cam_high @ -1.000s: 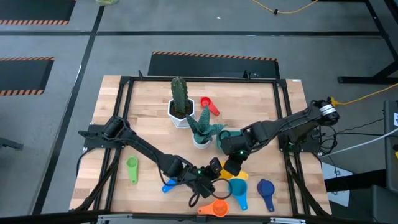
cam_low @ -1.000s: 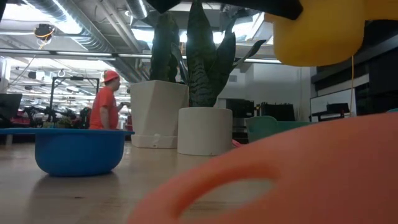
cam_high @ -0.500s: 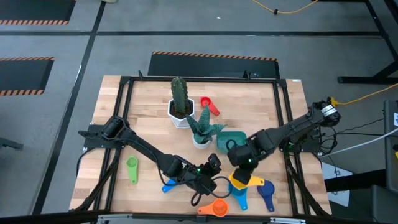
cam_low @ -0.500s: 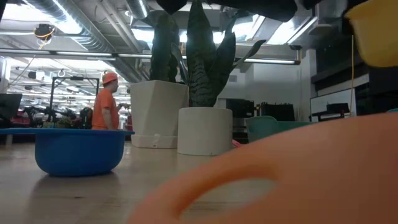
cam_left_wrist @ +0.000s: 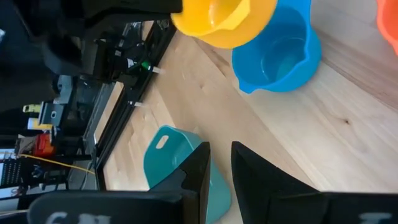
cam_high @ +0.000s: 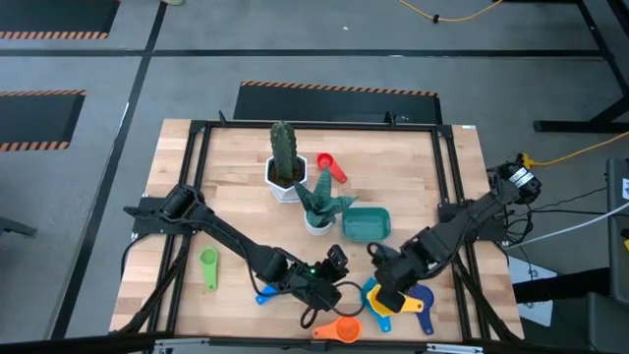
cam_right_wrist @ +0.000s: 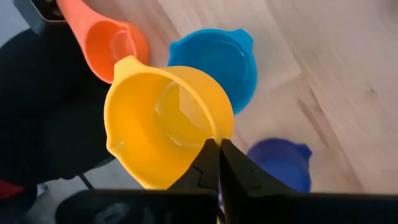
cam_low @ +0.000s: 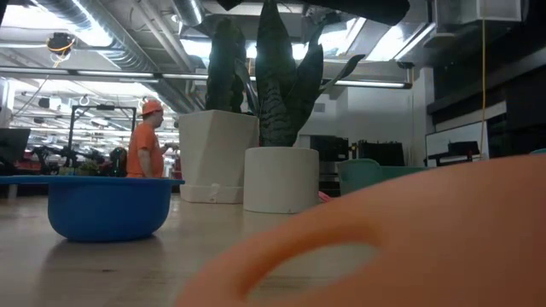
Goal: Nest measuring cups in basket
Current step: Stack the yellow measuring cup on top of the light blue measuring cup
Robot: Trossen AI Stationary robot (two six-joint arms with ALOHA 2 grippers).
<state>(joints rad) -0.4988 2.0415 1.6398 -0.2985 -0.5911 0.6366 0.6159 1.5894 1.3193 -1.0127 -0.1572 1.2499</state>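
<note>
On the wooden tabletop (cam_high: pixel 413 177), the right gripper (cam_right_wrist: pixel 217 155) has its fingers pinched on the yellow measuring cup (cam_right_wrist: pixel 165 121) above the light-blue one (cam_right_wrist: pixel 217 62) (teal basket (cam_high: pixel 366 224) nearby); the left gripper (cam_left_wrist: pixel 217 165) stands slightly parted, empty.

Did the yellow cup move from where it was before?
Yes. The right tool carried the yellow cup away from the basket, toward the table's near edge; it is now over the light blue cup.

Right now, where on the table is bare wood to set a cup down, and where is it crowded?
Free: the table left of the cactus pot, above the green cup; also right of the red cup, above the basket. Crowded: the near edge, around both grippers and the blue cup, orange cup.
</note>
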